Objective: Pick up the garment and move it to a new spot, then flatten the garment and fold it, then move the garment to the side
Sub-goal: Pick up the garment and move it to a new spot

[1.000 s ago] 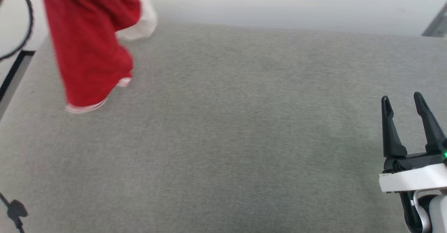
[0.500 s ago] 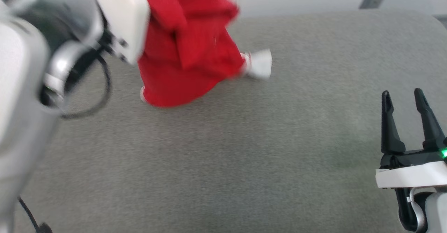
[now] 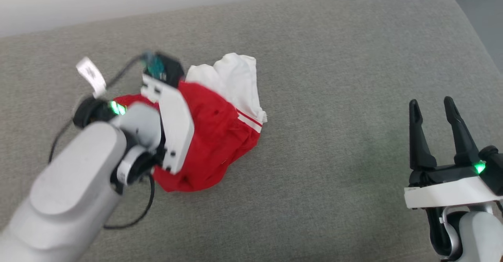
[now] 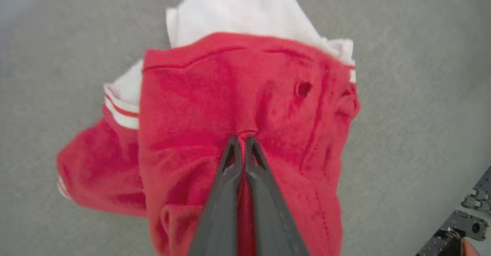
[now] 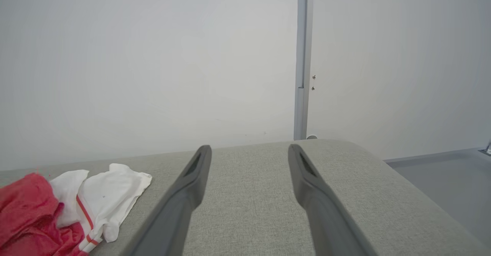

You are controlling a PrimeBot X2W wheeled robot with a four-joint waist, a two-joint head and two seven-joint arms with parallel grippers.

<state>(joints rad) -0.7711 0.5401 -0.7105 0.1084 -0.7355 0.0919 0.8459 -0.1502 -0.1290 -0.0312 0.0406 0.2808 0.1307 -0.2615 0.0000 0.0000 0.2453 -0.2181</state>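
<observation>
In the head view we see the garment [image 3: 212, 144] lying crumpled in a heap on the grey upholstered surface [image 3: 334, 77], left of the middle. Its red body is toward us, and a white sleeve [image 3: 235, 81] with red-striped trim spills out at its far side. Our left arm [image 3: 74, 183] stretches in from the lower left corner, and its white wrist block sits over the near-left part of the heap, hiding the fingers from this angle. Our right gripper [image 3: 430, 103] stands at the lower right, well apart from the garment, its fingers spread and empty. In the left wrist view the left gripper [image 4: 241, 140] has its two dark fingers pressed together, pinching a small fold of red cloth at their tips. The rest of the garment is bunched around and beneath them on the grey surface. In the right wrist view the right fingers [image 5: 191, 187] stand wide apart over the grey fabric, and the garment sits at the lower left edge. A pale wall [image 5: 153, 56] with an upright grey strip [image 5: 302, 56] rises behind.
</observation>
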